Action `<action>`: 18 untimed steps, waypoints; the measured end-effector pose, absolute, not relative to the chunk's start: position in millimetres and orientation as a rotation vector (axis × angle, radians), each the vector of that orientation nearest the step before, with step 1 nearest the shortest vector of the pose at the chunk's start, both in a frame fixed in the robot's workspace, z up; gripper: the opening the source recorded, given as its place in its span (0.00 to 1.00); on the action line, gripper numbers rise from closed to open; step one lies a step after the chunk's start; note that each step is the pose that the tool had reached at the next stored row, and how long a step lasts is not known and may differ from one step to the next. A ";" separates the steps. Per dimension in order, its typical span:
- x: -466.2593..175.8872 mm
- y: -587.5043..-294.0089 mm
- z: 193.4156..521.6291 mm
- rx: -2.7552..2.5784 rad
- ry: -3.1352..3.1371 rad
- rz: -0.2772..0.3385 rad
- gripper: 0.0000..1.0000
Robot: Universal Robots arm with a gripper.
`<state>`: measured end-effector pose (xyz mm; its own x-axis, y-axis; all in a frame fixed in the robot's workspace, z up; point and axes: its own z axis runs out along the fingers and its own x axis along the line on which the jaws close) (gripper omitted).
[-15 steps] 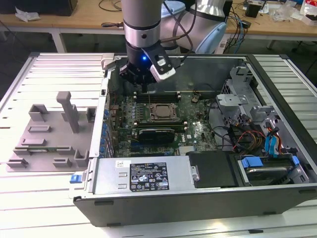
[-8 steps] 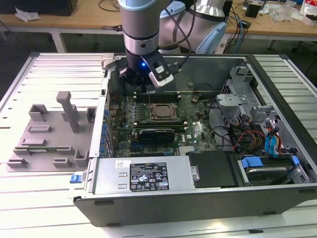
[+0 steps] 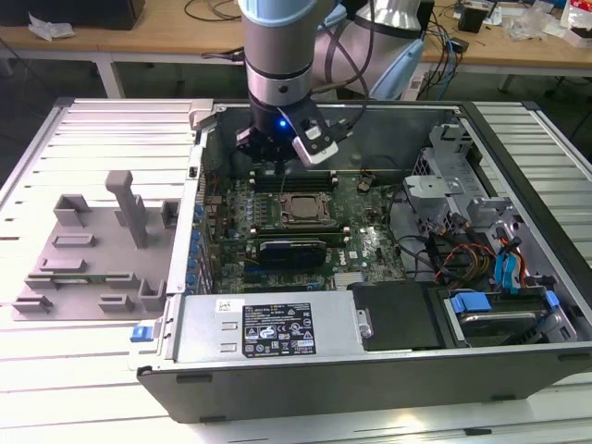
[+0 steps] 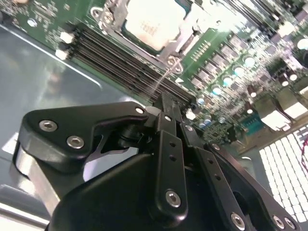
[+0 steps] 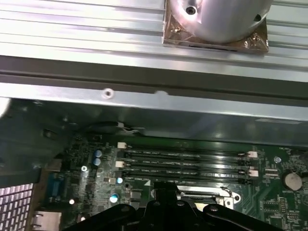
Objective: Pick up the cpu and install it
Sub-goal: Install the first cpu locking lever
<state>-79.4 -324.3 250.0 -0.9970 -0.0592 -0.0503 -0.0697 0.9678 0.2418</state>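
An open computer case [image 3: 388, 370] lies on a white slatted table [image 3: 92, 370], its green motherboard [image 3: 370, 245] facing up. Black memory slots [image 5: 185, 163] sit in parallel rows. A gray plastic fixture [image 3: 92, 250] (with upright posts) rests at the exterior view's left. Blue cables [image 3: 513, 273] cluster beside the drive bay [image 3: 495, 314].

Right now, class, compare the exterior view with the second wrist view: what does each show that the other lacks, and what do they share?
Exterior view alone: the whole open computer case, a grey moulded tray on the exterior view's left, and the blue-tabbed drive bay. Second wrist view alone: the tool's black linkage up close, above the memory slots. Both: the cpu seated in its socket on the green motherboard.
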 end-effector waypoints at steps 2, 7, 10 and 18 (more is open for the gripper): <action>-73.8 -325.4 249.4 -0.099 3.074 0.380 0.11; -73.1 -325.4 247.1 -0.091 3.075 0.374 0.11; -72.9 -325.4 243.6 -0.060 3.075 0.364 0.11; -67.8 -323.6 232.5 0.177 3.059 0.294 0.11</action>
<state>-67.8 -323.6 232.5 -0.9914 0.1204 -0.0519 0.1083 0.9751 0.1933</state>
